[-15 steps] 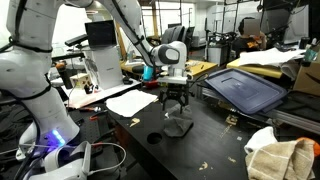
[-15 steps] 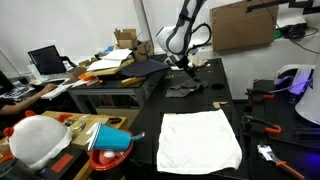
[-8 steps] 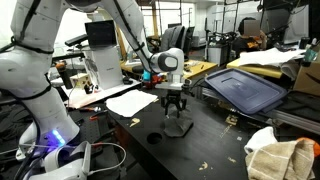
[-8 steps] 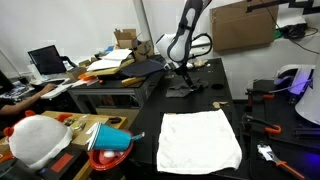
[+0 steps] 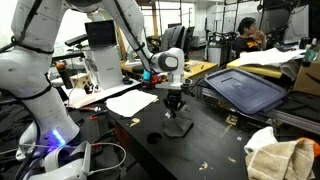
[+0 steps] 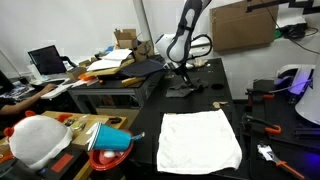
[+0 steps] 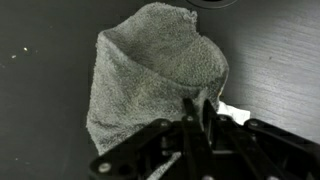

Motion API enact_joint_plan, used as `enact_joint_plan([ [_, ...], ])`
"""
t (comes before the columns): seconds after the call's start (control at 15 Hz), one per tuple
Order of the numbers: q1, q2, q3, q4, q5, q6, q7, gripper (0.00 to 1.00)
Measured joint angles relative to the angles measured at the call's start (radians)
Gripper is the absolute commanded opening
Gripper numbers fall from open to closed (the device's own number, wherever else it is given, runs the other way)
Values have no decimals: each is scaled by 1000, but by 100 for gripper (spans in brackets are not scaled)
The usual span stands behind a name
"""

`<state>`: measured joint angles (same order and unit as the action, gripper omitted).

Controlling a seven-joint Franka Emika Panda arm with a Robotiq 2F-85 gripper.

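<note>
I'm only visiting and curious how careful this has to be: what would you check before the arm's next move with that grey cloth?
1. Fingers shut on the grey cloth: ok, in the wrist view they meet on a raised fold.
2. Cloth clear of the black table: not ok, most of it rests there in both exterior views.
3. How much cloth is pinched: cannot tell, the pinch is hidden.
4. White towel out of the way: ok, it lies apart from the cloth.
5. White tag free of the fingers: cannot tell.
</note>
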<state>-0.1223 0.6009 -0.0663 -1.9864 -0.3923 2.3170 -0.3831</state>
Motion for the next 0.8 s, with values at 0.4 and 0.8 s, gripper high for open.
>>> enact_joint_plan([
  [0.4,-2,-18,-16,18,0,0,0,1],
  [0.8,-9,-26,-87,93,-20,46,85,28],
])
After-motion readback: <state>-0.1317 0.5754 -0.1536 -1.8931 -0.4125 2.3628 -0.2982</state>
